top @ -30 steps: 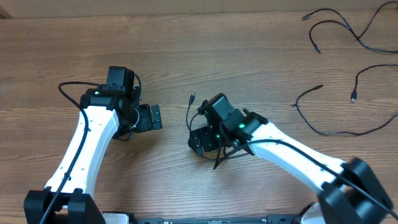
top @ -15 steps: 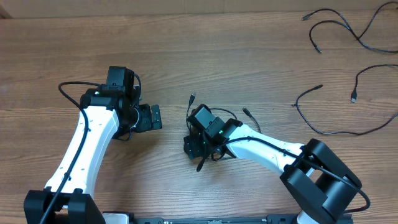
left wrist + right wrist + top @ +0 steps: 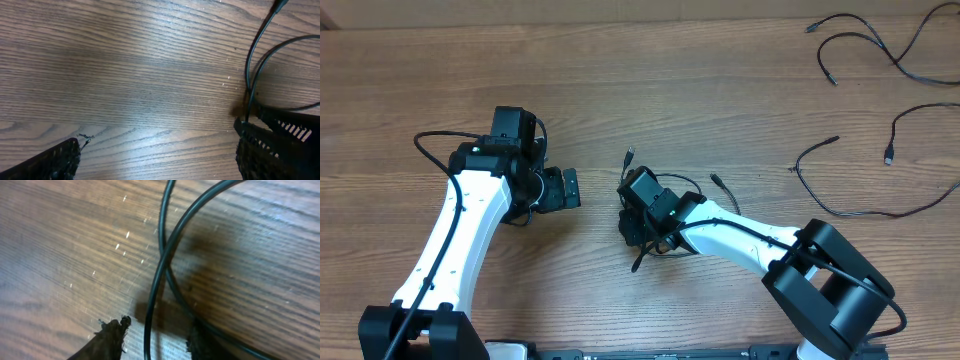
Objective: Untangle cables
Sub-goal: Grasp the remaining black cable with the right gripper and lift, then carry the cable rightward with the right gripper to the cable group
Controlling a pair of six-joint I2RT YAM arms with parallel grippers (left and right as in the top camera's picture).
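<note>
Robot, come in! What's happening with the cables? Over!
Left gripper open, empty. Right gripper closing, straddling one cable. Second strand crosses it just ahead.

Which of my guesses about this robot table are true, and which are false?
1. The left gripper is holding a cable. False: it is open and empty over bare wood.
2. Loose black cables lie toward the top right of the overhead view, away from both arms. True.
3. A cable strand runs between the fingers of the right gripper. True.
4. The table is white plastic. False: it is brown with a wood grain.
</note>
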